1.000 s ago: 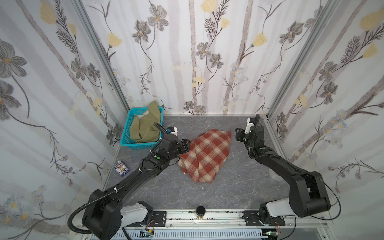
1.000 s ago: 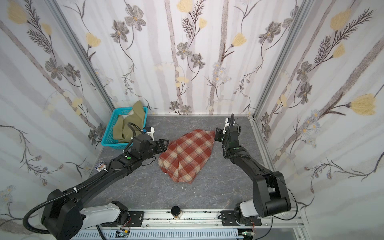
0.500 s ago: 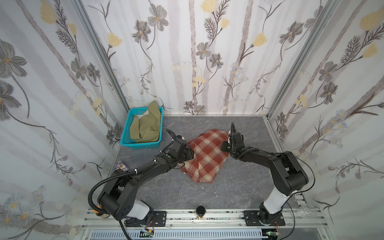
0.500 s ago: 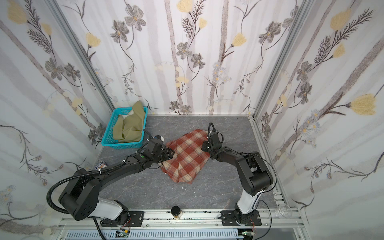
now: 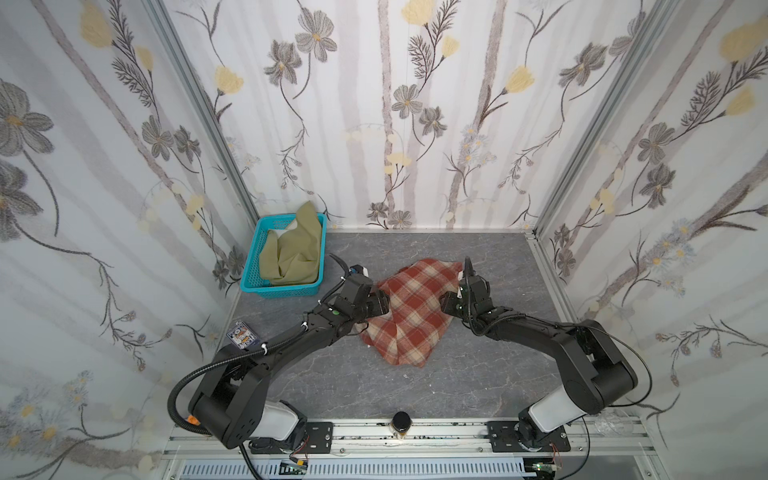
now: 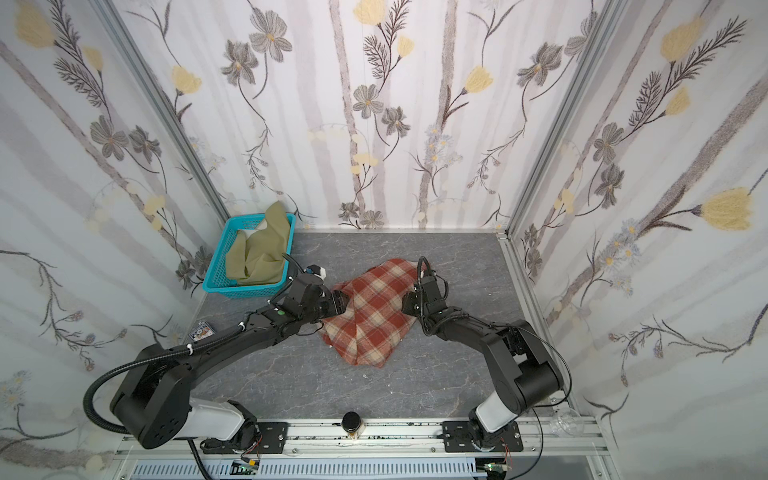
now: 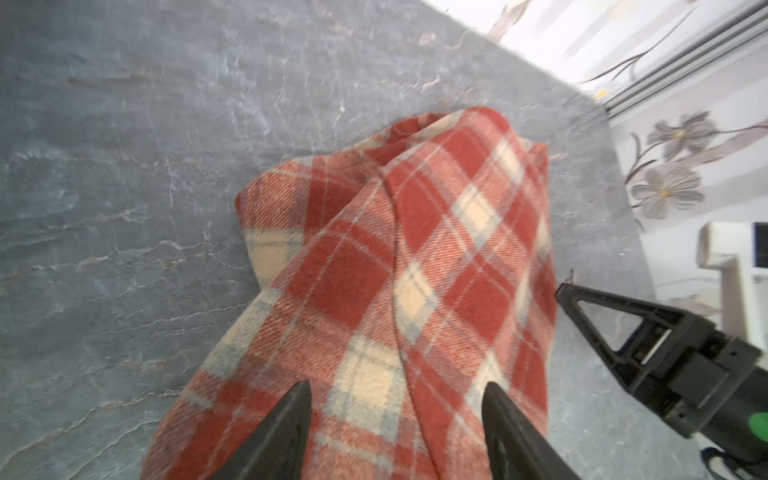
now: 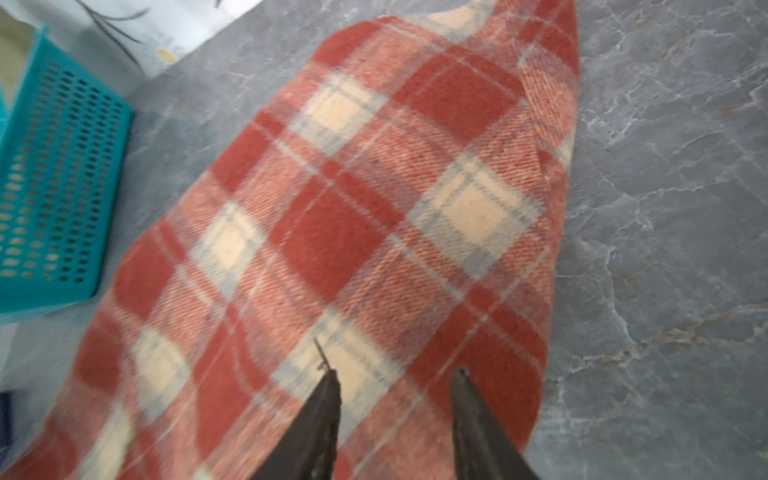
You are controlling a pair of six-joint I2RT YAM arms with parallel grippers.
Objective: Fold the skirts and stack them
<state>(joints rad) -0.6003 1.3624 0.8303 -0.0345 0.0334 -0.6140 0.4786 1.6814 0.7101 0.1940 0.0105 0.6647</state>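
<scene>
Found plaid skirt (image 5: 409,307) heaped mid-desk: thick, woolly twill in rust-red and cream checks, folded over itself into a rough tapering wedge with a raised ridge down the middle. Noted veined, slate-grey stone look of desk (image 5: 478,374). Saw left pincer (image 7: 395,390) spread, with black tapered fingers (image 7: 286,428) poised over the skirt's left edge, pinching nothing. Saw right pincer (image 8: 395,374) likewise spread at the skirt's right edge, with thin dark tips over a cream square, gripping nothing. Found olive skirt (image 5: 291,253), smooth and plain, slumped in soft folds inside turquoise perforated plastic basket (image 5: 250,257) at desk's far left corner, with one flap standing up past the back rim. Spotted small printed card (image 5: 242,334) lying flat near left wall.
</scene>
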